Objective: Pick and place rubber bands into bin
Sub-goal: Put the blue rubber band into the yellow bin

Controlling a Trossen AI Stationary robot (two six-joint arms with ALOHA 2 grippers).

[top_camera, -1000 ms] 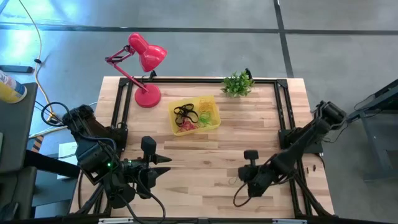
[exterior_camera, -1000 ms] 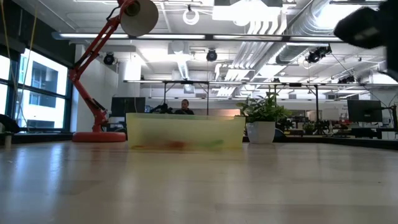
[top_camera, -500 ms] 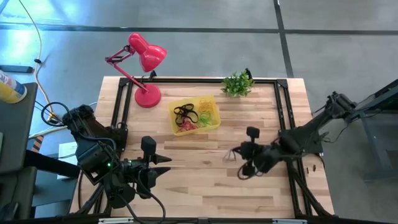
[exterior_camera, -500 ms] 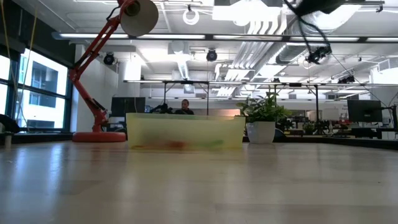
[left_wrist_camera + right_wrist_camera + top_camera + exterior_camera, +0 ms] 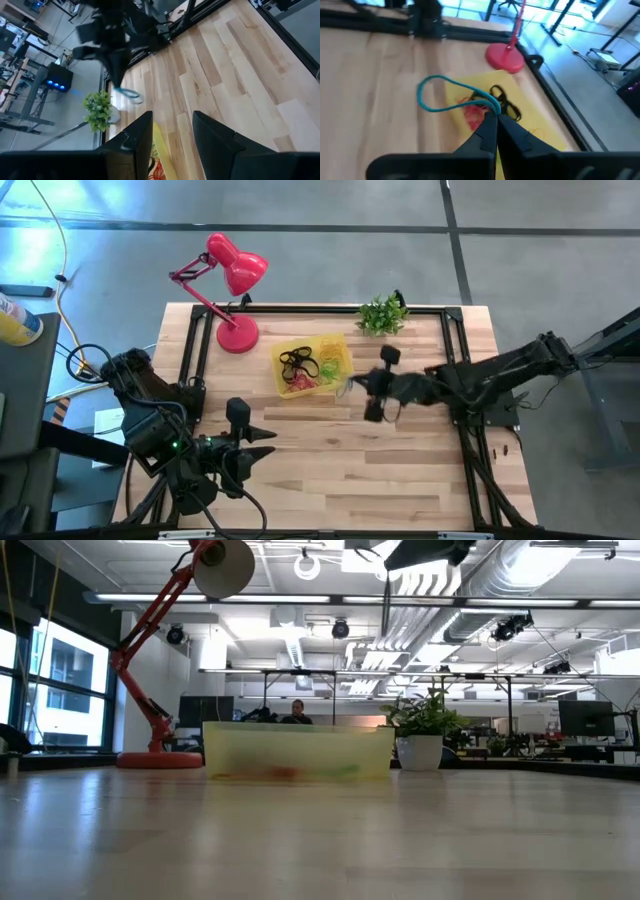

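The yellow bin (image 5: 338,372) sits at the table's far middle with black (image 5: 504,104), red and green rubber bands in it. My right gripper (image 5: 351,386) hovers beside the bin's right edge, shut on a teal rubber band (image 5: 434,93); the left wrist view also shows that band (image 5: 128,93) dangling under the right arm. My left gripper (image 5: 172,134) waits open above the table's near left part, nothing between its fingers. In the low view the bin (image 5: 297,750) rests on the table by its bottom. My right gripper pinches the teal band between its two fingertips at one end of the loop (image 5: 489,105). The fingers slant downward from the table's right side. The band is lifted clear of the table, and its loop stands out open beyond the fingertips, slack, over the bin's edge.
A red desk lamp (image 5: 232,280) stands at the far left, close to the bin. A small potted plant (image 5: 381,315) stands at the far edge, right of the bin. Black frame rails (image 5: 455,350) run along the table's sides. Bare wood lies across the near half.
My right gripper has stayed shut and swung from the table's near right part up and toward the far left, reaching the bin's right edge. It has tipped from steeply downward to more level. The teal band has travelled with it, clear of the table.
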